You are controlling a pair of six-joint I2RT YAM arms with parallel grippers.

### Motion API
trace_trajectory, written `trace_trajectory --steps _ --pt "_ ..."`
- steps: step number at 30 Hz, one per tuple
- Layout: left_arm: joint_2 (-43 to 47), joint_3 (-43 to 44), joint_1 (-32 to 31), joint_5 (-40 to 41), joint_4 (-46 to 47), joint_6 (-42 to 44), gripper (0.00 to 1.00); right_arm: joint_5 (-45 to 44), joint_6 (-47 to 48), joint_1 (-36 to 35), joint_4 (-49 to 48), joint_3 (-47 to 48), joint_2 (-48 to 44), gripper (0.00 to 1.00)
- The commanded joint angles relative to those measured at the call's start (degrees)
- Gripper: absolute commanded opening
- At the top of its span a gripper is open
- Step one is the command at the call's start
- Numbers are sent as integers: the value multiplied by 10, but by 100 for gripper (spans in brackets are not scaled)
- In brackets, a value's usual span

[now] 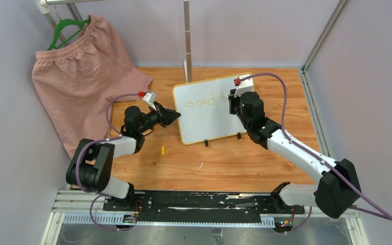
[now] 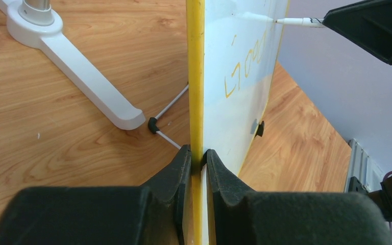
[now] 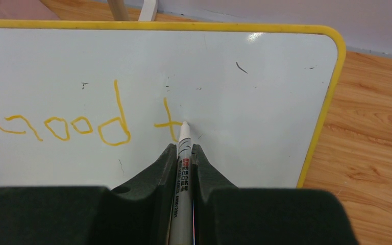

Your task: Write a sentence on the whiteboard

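The whiteboard [image 1: 206, 122] stands upright on the wooden table on two black clip feet [image 1: 205, 143]. My left gripper [image 1: 176, 116] is shut on its yellow left edge [image 2: 196, 76], one finger on each face [image 2: 198, 158]. My right gripper [image 3: 184, 149] is shut on a grey-white marker [image 3: 181, 168]. The marker tip touches the board just right of a yellow "t". The sentence [image 3: 81, 125] reads "Good t" in yellow-orange letters. In the left wrist view the marker [image 2: 296, 21] meets the board near its far end.
A pink garment [image 1: 76, 87] on a green hanger hangs at back left. A white stand pole [image 1: 187, 41] with its base [image 2: 81, 66] stands behind the board. A small yellow cap [image 1: 163, 150] lies on the table in front of the left gripper.
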State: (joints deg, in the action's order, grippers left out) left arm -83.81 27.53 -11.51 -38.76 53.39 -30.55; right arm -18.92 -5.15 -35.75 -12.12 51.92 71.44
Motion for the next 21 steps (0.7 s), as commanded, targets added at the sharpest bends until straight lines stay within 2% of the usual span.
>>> trace_trajectory --steps 1,6,21 --pt "9 9 -4 -2 2 10 5 12 -8 9 -20 -12 -36 0" --pt "9 9 -4 -2 2 10 5 20 -7 9 -18 -1 -53 0" --pt "8 9 -4 -2 2 10 5 18 -2 16 -48 33 -10 0"
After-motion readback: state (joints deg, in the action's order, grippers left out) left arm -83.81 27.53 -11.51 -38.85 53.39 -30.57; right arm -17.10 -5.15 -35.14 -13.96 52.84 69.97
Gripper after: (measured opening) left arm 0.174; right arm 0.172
